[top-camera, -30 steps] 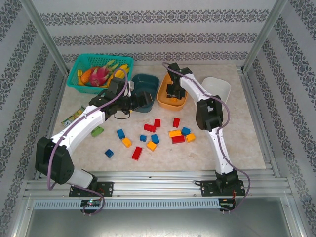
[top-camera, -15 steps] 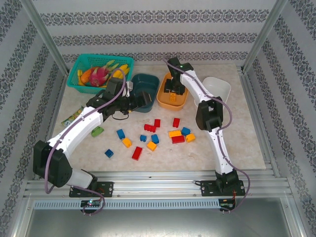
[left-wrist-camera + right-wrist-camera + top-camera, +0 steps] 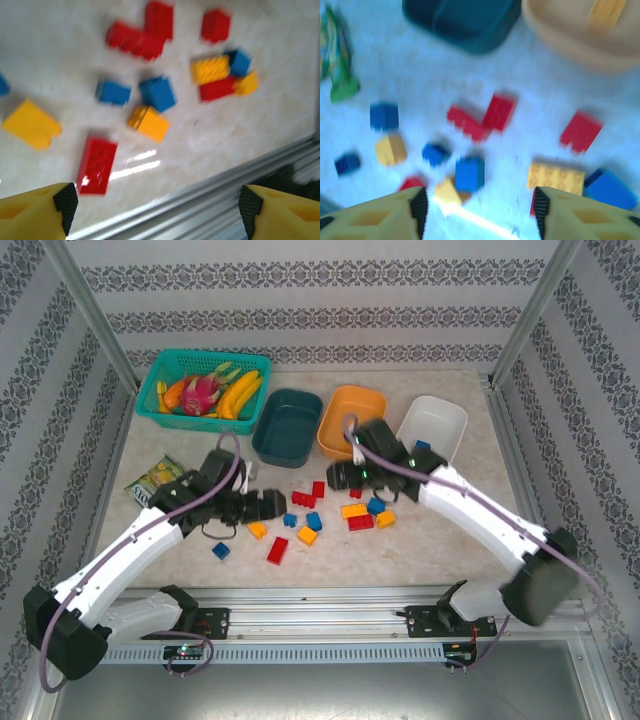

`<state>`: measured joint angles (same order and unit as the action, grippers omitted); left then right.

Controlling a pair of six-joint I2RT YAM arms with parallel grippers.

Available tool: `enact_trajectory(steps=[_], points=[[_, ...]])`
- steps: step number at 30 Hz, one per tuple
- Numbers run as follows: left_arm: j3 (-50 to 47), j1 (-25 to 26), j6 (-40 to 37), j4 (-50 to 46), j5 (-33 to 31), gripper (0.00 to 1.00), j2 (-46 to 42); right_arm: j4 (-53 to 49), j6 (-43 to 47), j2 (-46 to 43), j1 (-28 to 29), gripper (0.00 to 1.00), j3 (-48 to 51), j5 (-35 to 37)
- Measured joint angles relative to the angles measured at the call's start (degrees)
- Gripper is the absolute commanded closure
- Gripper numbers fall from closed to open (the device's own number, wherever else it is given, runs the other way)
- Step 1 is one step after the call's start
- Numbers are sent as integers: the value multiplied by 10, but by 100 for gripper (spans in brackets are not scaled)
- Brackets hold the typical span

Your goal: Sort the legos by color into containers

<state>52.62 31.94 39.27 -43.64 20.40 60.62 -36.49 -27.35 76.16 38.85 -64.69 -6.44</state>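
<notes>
White arms w/ black joints, purple cables; yellow fingers, black pads.

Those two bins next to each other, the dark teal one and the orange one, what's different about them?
The teal tub is dark blue-green; the orange tub is bright orange. The teal tub looks empty, while the orange tub holds a yellow brick. The teal tub sits left of the orange tub. Both are shallow, rounded and about the same size.
</notes>
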Motion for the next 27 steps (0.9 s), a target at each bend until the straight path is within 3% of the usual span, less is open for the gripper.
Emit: enact_trajectory(steps=[4, 8, 19, 24, 27], points=[[-74, 42, 3, -10, -10, 18, -11, 20, -3, -82, 42, 34, 159, -54], [-103, 80, 7, -9, -29, 19, 10, 26, -20, -139, 84, 34, 244, -81], [-75, 152, 2, 21, -122, 27, 166, 77, -57, -161, 93, 34, 296, -112], [-52, 162, -5, 27, -148, 34, 234, 89, -68, -161, 93, 34, 296, -112], [-33, 168, -14, 36, -160, 44, 268, 92, -70, -160, 93, 34, 297, -112]])
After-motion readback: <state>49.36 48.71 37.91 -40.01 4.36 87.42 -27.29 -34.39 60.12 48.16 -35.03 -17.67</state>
